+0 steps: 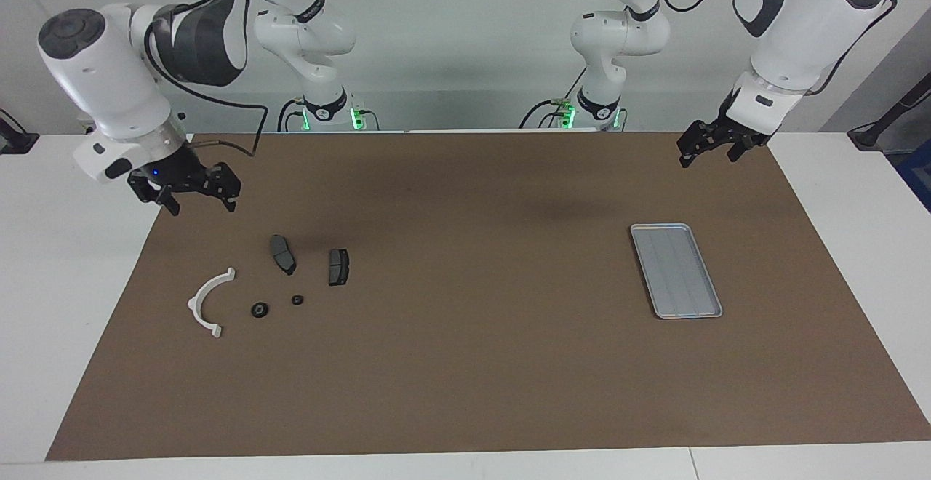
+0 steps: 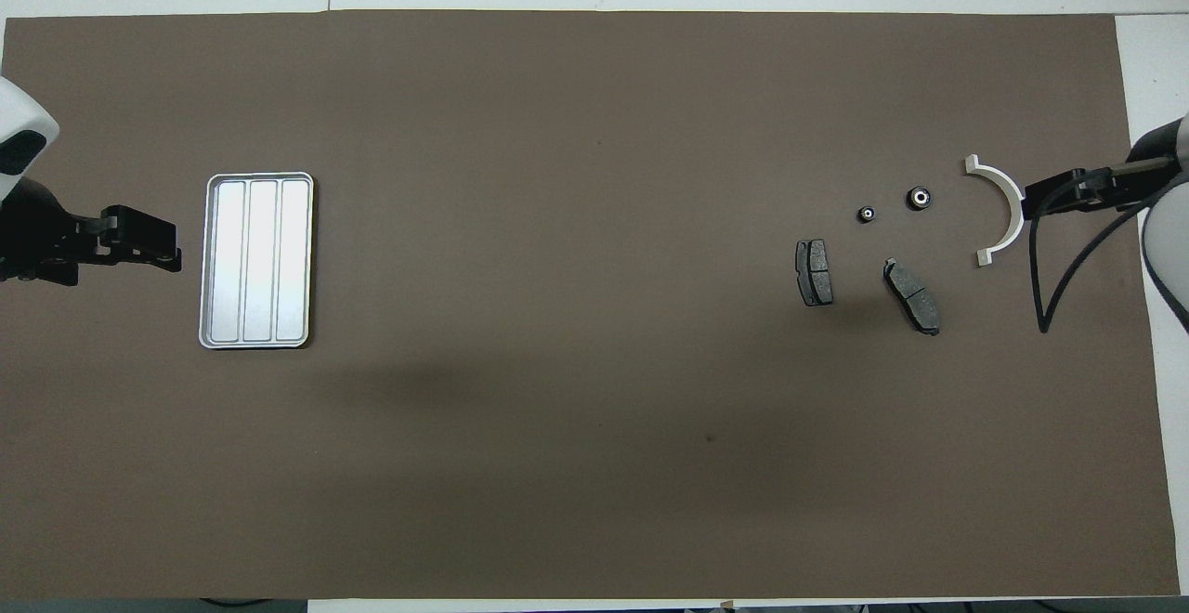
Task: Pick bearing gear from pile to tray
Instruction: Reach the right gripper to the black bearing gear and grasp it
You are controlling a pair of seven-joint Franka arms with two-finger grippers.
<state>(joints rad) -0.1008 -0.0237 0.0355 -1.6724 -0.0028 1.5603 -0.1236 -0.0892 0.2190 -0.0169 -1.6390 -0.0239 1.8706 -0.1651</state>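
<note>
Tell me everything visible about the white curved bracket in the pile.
The white curved bracket is a thin half-ring, plastic by its look, with a squared tab at each end and a small lug on its outer curve. It lies flat on the brown mat at the right arm's end of the table, its open side facing the two small black round pieces. It touches none of the other parts. No end effector holds it.
</note>
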